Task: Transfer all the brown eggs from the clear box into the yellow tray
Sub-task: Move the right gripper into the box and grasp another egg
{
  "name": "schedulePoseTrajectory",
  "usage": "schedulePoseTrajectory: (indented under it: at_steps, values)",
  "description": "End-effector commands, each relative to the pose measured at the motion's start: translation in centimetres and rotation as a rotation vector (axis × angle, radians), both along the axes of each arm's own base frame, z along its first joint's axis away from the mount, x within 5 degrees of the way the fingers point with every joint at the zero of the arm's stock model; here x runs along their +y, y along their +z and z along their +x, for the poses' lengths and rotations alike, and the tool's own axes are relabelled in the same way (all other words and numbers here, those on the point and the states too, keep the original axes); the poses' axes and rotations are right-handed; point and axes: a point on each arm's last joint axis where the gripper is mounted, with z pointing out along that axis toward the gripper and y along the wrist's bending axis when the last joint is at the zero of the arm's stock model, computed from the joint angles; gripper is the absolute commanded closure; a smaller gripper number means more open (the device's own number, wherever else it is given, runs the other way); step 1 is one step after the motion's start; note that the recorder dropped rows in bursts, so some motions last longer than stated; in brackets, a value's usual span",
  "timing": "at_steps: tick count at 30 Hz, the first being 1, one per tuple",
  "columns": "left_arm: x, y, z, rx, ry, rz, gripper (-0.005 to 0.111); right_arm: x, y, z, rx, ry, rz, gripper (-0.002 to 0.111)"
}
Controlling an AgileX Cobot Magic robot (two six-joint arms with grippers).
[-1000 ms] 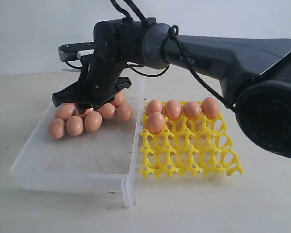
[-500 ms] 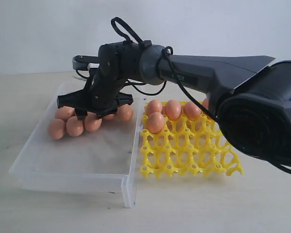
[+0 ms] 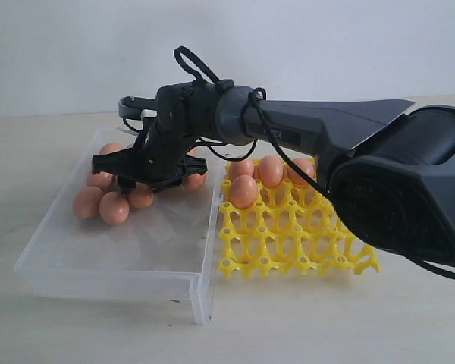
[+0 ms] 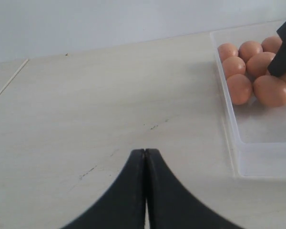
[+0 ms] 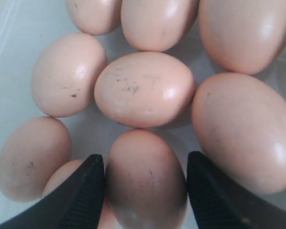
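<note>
A: Scanning front to back. Nearest the camera: front wall of the clear box (image 3: 114, 287), with its clasp tab (image 3: 201, 302) at the near right corner, all on a pale table (image 3: 326, 326).

B: Task items?

A: Finding the brown eggs (image 3: 114, 208) bunched in the far half of the box, packed against one another. Just beside the box's right wall: the yellow tray (image 3: 288, 235). Cannot tell whether touching.

B: Anything seated in the tray?

A: Counting four more in view there. One in the leftmost cell of the second row from the back, three along the back row. Losing the rest of that row behind the right arm (image 3: 326, 125).

B: End effector state?

A: Spotting the right gripper (image 3: 148, 180) low over the box cluster, reaching in above the tray's back edge. Via the wrist camera: spread fingers (image 5: 83, 200), one on each side of a single egg, close alongside it, with neighbouring eggs pressed against it. Cannot tell finger contact from here.

B: Other side?

A: Seeing the left gripper (image 4: 144, 157) pressed fully together, clamped on nothing, over the table outside the box's left wall, apart from the box.

B: Beyond that?

A: Just a plain white wall (image 3: 61, 53) furthest back.
</note>
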Motion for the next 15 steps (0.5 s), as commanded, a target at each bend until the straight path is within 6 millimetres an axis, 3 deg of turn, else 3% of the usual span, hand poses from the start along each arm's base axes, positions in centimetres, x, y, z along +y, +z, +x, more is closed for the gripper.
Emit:
schedulePoseTrajectory:
  at_steps: [1,4,7,12,15]
  values:
    - [0.0,0.2,0.0,-0.013,-0.006,-0.007,0.107,-0.1,-0.8,0.1,0.014,-0.003,-0.011,0.058]
    - [0.0,0.2,0.0,-0.013,-0.006,-0.007,0.107,-0.1,-0.9,0.0,0.014,0.017,-0.024,0.072]
    - [0.0,0.2,0.0,-0.013,-0.006,-0.007,0.107,-0.2,-1.0,-0.2,0.008,0.072,-0.054,0.108]
    - [0.0,0.2,0.0,-0.013,-0.006,-0.007,0.107,-0.4,-0.4,-0.4,0.003,0.12,-0.086,0.108]
    - [0.0,0.2,0.0,-0.013,-0.006,-0.007,0.107,-0.3,1.5,-0.4,-0.043,0.144,-0.074,0.108]
